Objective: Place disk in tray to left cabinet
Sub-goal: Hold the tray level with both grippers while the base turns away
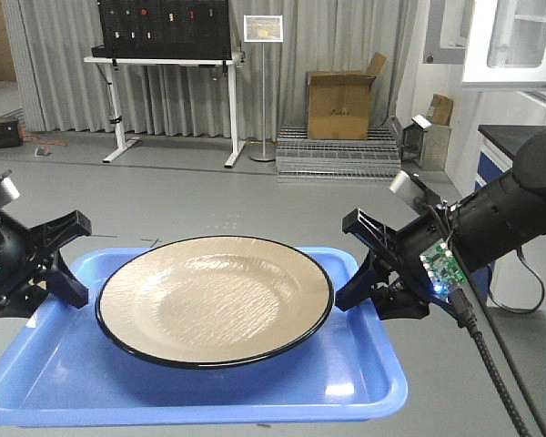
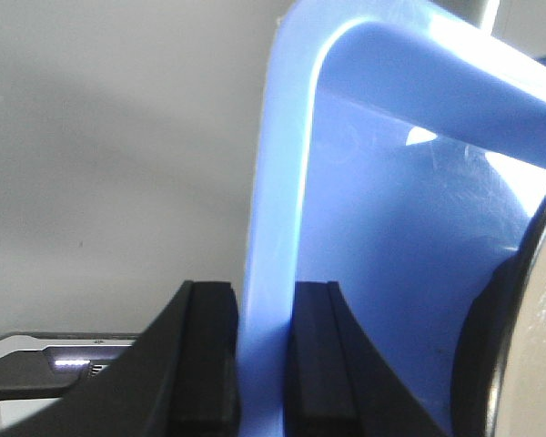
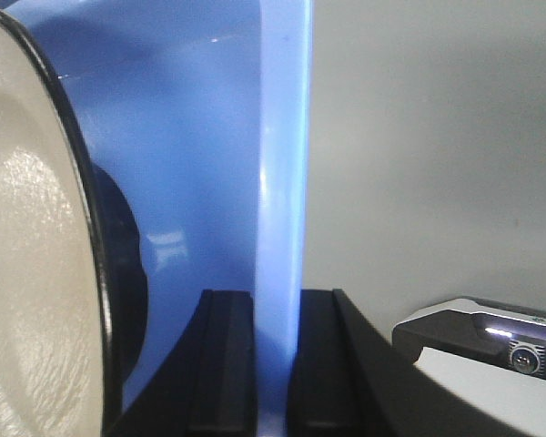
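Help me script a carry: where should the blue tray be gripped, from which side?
Grip the tray by its thin raised rim at both short ends, coming in at a steep downward slant from either side, as the left gripper and right gripper do. The disk fills the middle.

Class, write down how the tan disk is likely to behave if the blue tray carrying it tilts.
The disk looks glossy and lies loose on the smooth tray, so it would probably slide. Wide and shallow, it is unlikely to tip. Its glaze suggests ceramic: possibly heavy, breakable.
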